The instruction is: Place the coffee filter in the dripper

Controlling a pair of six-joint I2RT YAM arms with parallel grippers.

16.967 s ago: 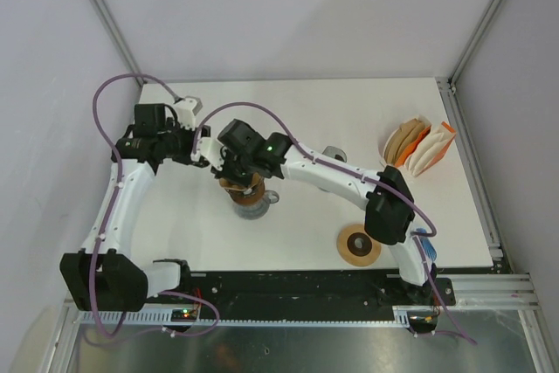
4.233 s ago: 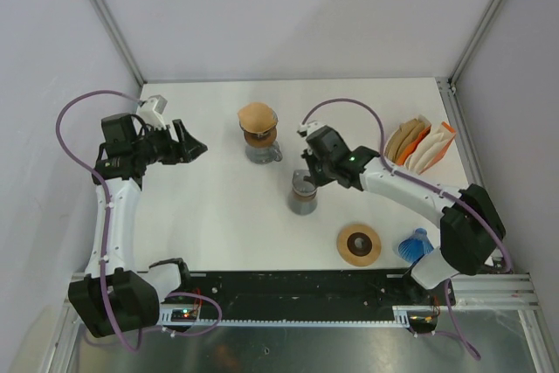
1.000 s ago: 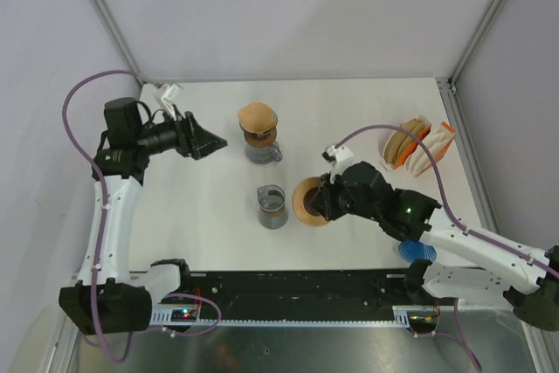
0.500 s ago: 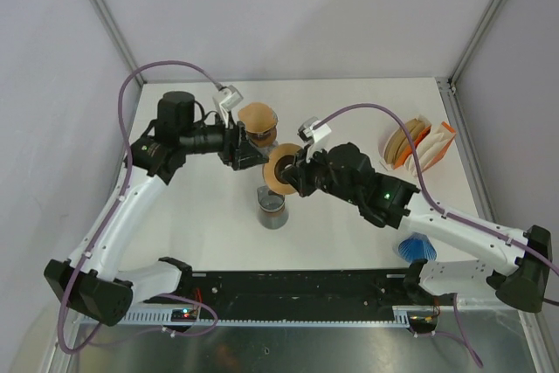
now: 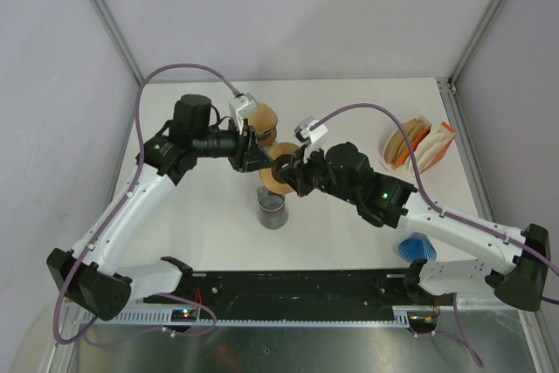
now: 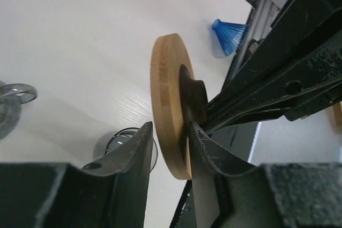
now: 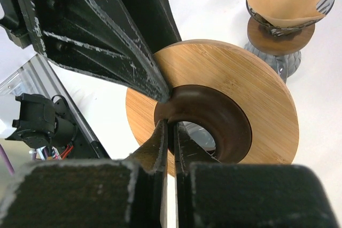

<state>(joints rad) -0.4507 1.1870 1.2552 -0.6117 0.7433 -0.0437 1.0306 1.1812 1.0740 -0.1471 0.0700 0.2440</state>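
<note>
Change: the left arm has swung in from the table's left side. The left jaws, wide a second ago, now straddle the rim of the wooden ring [image 6: 165, 89] above the glass cup [image 5: 272, 209].
Left jaws: narrowing; can't tell if they grip yet.
Right jaws: clamped on the ring's dark inner cone.
Meaning: probably a handover.
Filter [image 5: 258, 114]: tan paper cone, seated in the dripper [image 7: 278, 25] at the back.

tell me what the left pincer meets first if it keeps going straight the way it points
The wooden ring, which sits between the fingers of the left pincer. Right behind it, seemingly, is the right pincer, gripping its inner rim.
</note>
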